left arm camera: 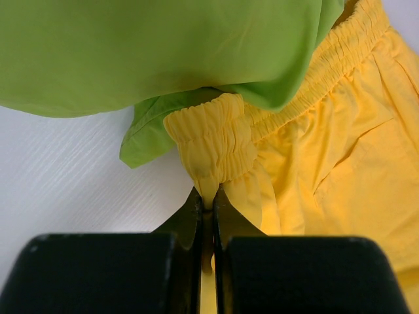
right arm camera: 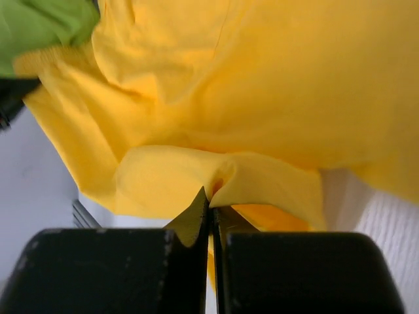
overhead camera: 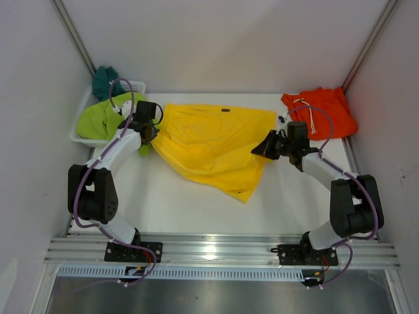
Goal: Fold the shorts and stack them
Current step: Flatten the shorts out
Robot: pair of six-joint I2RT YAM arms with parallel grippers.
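Two tight pinches hold the soft yellow fabric shorts (overhead camera: 209,147) spread mid-way across the table (overhead camera: 196,203): my left gripper (left arm camera: 208,199) clamps the gathered waistband (left arm camera: 216,140), my right gripper (right arm camera: 211,199) a thin fold. By the far left corner, lime-green fabric shorts (left arm camera: 163,52) spill from the white plastic basket (overhead camera: 82,108) over that waistband; lifting could drag them along. My right bite looks shallow and may slip. Open room lies toward the near edge; orange drawstring shorts (overhead camera: 321,111) crowd the far right corner.
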